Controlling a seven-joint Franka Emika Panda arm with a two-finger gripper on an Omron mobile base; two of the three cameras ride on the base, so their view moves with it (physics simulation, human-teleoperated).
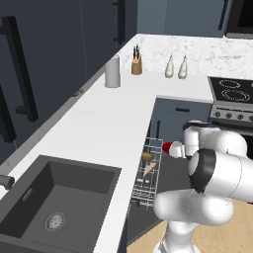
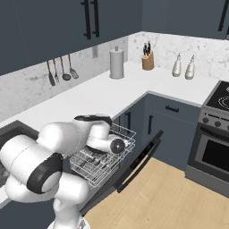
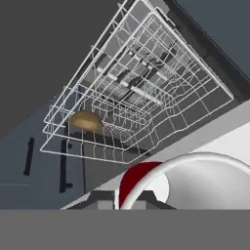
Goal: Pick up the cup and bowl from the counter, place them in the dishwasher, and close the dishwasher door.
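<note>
The red cup (image 1: 169,147) with its white rim (image 3: 195,168) hangs over the open dishwasher door (image 2: 139,162), beside the pulled-out wire rack (image 1: 149,174). My gripper (image 1: 176,149) is shut on the cup; its fingertips show on either side of the cup's wall at the bottom of the hand view. The tan-brown bowl (image 1: 147,156) lies in the rack near its corner, also seen in the hand view (image 3: 85,120). In the right base view my own arm covers the hand above the rack (image 2: 100,162). The white counter (image 1: 99,118) runs left of the dishwasher.
A grey canister (image 1: 112,72), a knife block (image 1: 137,63) and two pale bottles (image 1: 176,67) stand at the counter's back. The dark sink (image 1: 54,202) is at lower left. The steel oven (image 2: 214,152) stands right of the open door, across the wooden floor (image 2: 165,197).
</note>
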